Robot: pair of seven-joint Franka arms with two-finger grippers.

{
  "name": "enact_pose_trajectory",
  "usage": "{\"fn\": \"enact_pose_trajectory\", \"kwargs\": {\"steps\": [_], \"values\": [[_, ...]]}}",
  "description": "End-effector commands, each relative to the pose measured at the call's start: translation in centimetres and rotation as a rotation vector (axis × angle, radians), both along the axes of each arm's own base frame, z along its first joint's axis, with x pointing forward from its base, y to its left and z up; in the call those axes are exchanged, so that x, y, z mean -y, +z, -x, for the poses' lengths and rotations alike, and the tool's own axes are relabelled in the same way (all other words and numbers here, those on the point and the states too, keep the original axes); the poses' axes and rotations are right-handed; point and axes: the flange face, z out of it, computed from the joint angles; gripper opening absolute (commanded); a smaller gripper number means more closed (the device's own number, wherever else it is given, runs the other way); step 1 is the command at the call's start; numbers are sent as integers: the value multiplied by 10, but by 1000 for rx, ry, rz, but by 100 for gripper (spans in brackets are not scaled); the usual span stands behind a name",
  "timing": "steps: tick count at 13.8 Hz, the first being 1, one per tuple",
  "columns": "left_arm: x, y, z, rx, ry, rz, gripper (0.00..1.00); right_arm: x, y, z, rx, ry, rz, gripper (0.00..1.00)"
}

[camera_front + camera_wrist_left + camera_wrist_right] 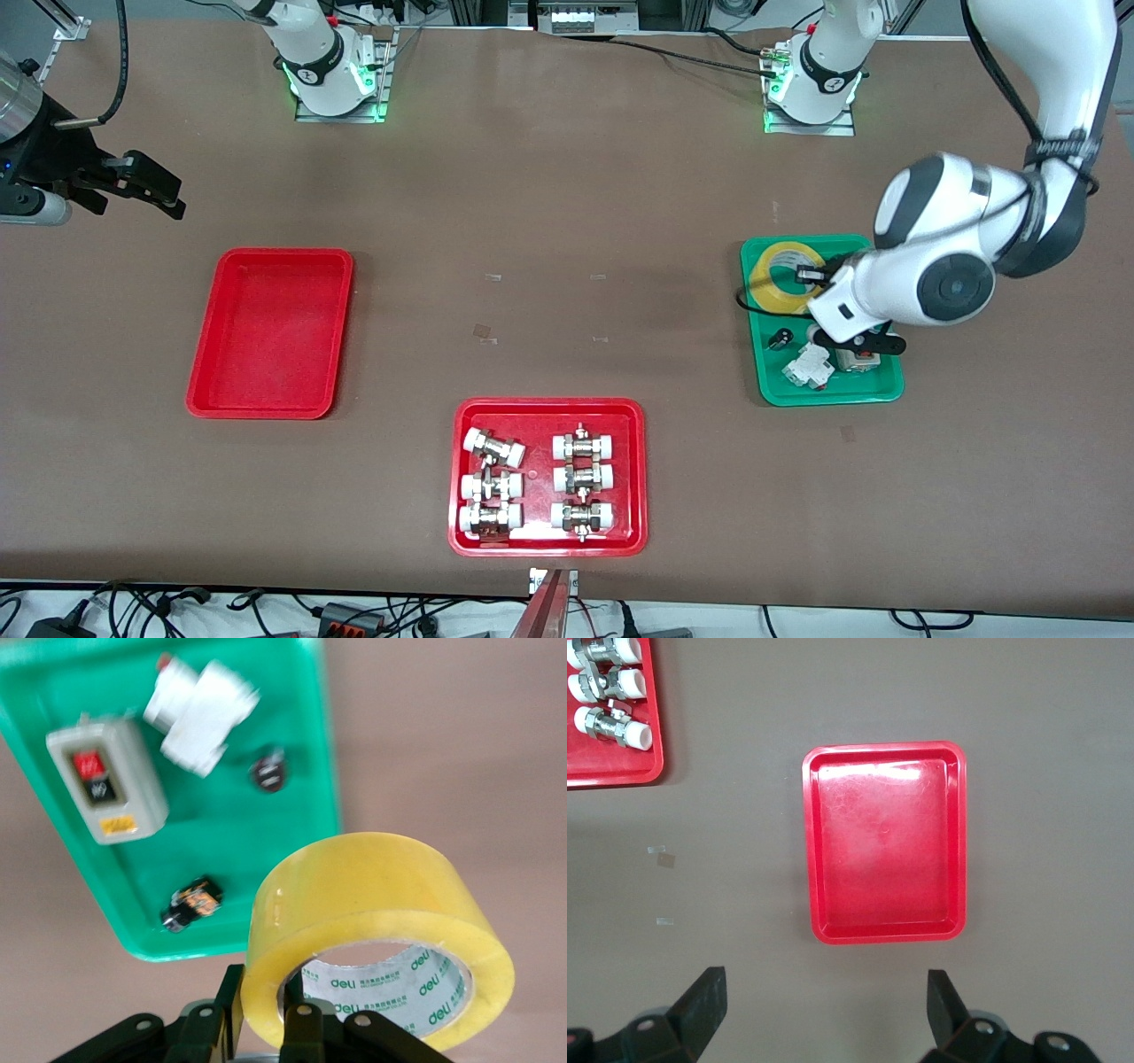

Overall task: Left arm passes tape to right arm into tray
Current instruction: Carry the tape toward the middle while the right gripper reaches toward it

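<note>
While my left fingers (266, 1028) pinch the tape (376, 935) by its wall above the green tray (764, 372), its hole facing up, my right fingers (146, 190) wait spread over the bench near the red tray (208, 390), well apart.

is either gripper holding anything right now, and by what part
The left gripper holds the tape by its wall, one finger inside the core, one outside, over the green tray. The right gripper is open and holds nothing.
</note>
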Motion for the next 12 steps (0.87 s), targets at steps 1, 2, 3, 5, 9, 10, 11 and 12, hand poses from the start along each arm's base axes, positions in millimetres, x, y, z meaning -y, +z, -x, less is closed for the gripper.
{"fn": "enact_pose_trajectory", "kwargs": {"steps": [1, 2, 3, 5, 9, 10, 11, 12], "values": [[51, 33, -16, 21, -5, 106, 1, -1, 1, 2, -7, 17, -10, 100], [75, 47, -16, 0, 78, 186, 1, -2, -1, 1, -12, 20, -10, 100], [92, 65, -14, -9, 161, 224, 0, -9, -7, -1, -22, 31, -10, 100], [150, 85, -4, 47, 145, 267, 1, -15, -22, -5, -64, 43, -10, 100], [253, 24, -8, 115, 326, 363, 1, -30, -37, -6, -129, 178, -121, 100], [279, 6, -12, 157, 384, 418, 1, -34, -47, -8, -166, 178, -187, 100], [302, -3, -7, 174, 431, 448, 1, -39, -55, -10, -192, 174, -251, 100], [320, -16, -5, 181, 481, 471, 1, -43, -66, -15, -214, 163, -324, 100]]}}
